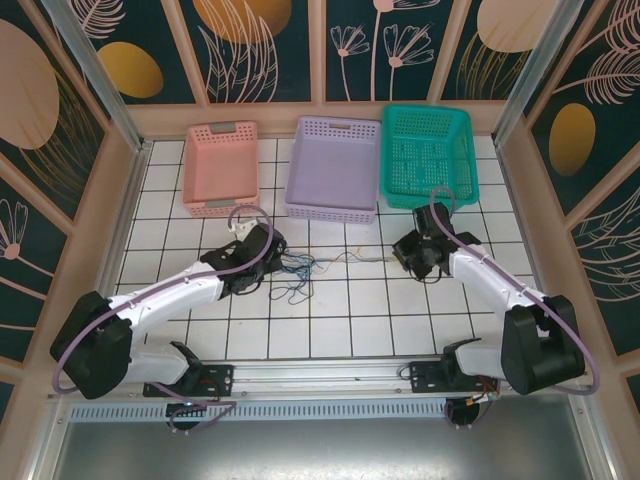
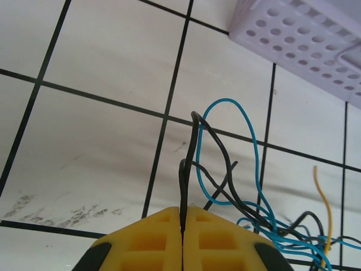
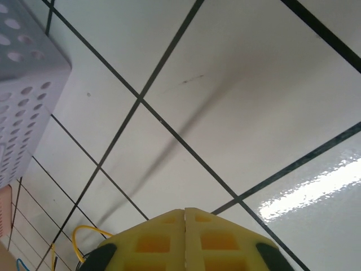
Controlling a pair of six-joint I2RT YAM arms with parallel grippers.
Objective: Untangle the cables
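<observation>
Tightly closed, the left end effector [image 2: 183, 212] pinches the cables [image 2: 276, 228] fanning ahead.

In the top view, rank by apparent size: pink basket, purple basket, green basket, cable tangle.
Largest: purple basket and green basket, too alike to rank.
Next: pink basket.
Smallest by far: cable tangle.

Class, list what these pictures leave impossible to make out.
Top view: the tangle is too small to trace which cable crosses which.
Left wrist view: blue cable and yellow cable run off the bottom edge; the left claw, shut on the black cable, hides its end.
Right wrist view: the right claw hides where the yellow cable leads.
</observation>
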